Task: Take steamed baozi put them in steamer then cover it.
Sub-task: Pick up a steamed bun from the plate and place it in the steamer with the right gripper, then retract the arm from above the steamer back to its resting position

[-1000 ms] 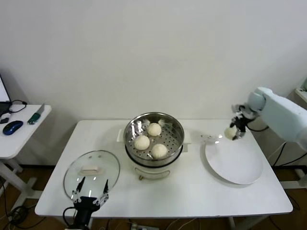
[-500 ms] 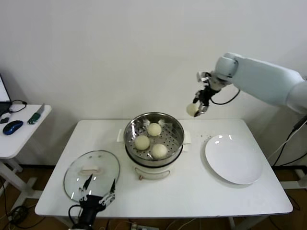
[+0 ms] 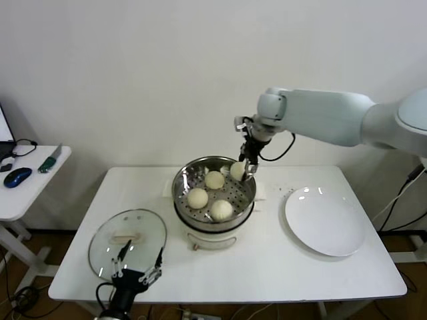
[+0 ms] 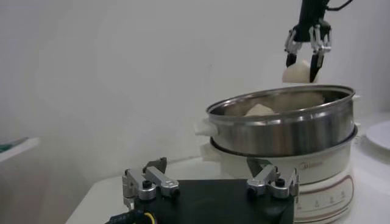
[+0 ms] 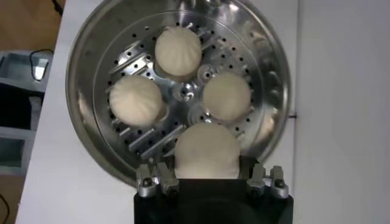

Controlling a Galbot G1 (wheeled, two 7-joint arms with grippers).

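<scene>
The steel steamer (image 3: 247, 193) on its white pot base stands mid-table with three steamed baozi (image 3: 214, 179) on its perforated floor. My right gripper (image 3: 243, 168) is shut on a fourth baozi (image 3: 237, 171) and holds it just above the steamer's back right rim. The right wrist view shows this baozi (image 5: 206, 151) between the jaws over the steamer (image 5: 85, 73). The glass cover (image 3: 143, 227) with its cream handle lies flat on the table at the front left. My left gripper (image 3: 137, 265) is open and empty at the cover's front edge; it also shows in the left wrist view (image 4: 210, 179).
A bare white plate (image 3: 325, 222) lies right of the steamer. A side table (image 3: 27, 190) with a mouse and cables stands at the far left. The wall is close behind the table.
My right gripper has carried the baozi left from beside the plate, up and across, and now lower over the steamer's back right. The left gripper has barely moved.
</scene>
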